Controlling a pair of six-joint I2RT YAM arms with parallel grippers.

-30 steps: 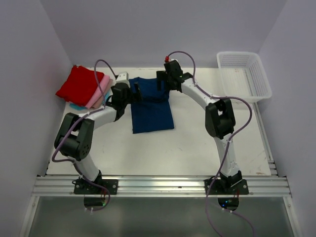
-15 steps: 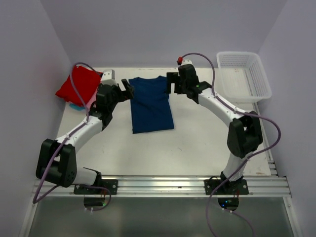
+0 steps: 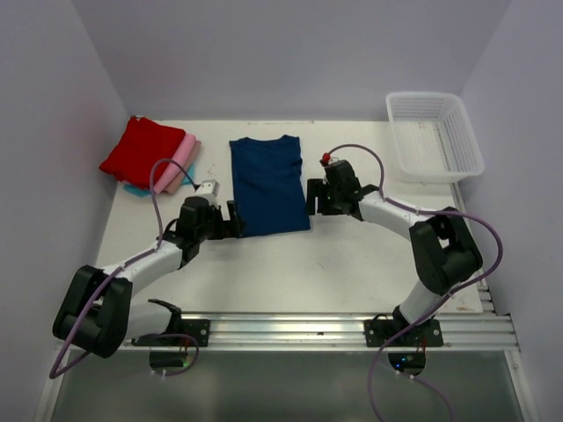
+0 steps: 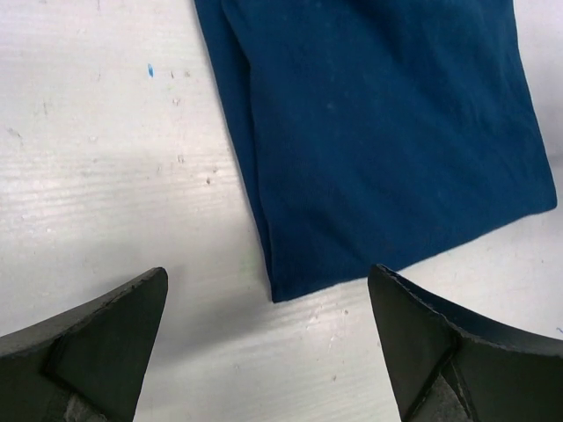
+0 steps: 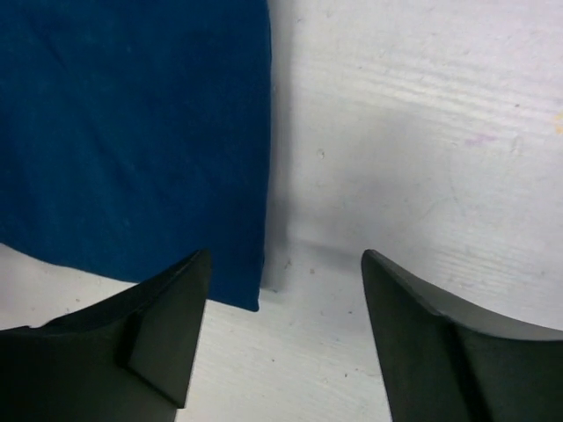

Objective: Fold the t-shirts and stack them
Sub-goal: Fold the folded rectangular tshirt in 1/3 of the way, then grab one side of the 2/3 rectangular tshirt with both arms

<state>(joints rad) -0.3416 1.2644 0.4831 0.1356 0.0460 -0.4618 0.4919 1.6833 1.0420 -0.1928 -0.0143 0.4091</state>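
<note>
The navy blue t-shirt [image 3: 266,183] lies flat on the table as a long folded rectangle, its print hidden. My left gripper [image 3: 234,220] is open and empty just off its near left corner, which shows in the left wrist view [image 4: 281,286]. My right gripper [image 3: 310,200] is open and empty beside its near right corner, which shows in the right wrist view [image 5: 251,294]. The folded red t-shirt [image 3: 141,151] tops a stack at the back left, over the pink one [image 3: 180,163] and a sliver of the teal one [image 3: 134,189].
A white mesh basket [image 3: 434,134] stands at the back right. Grey walls close in the table [image 3: 334,255] on three sides. An aluminium rail [image 3: 290,330] runs along the near edge.
Both arms have drawn back from the shirt's far end to its near corners. The shirt now lies uncovered and flat. Both grippers are empty.
</note>
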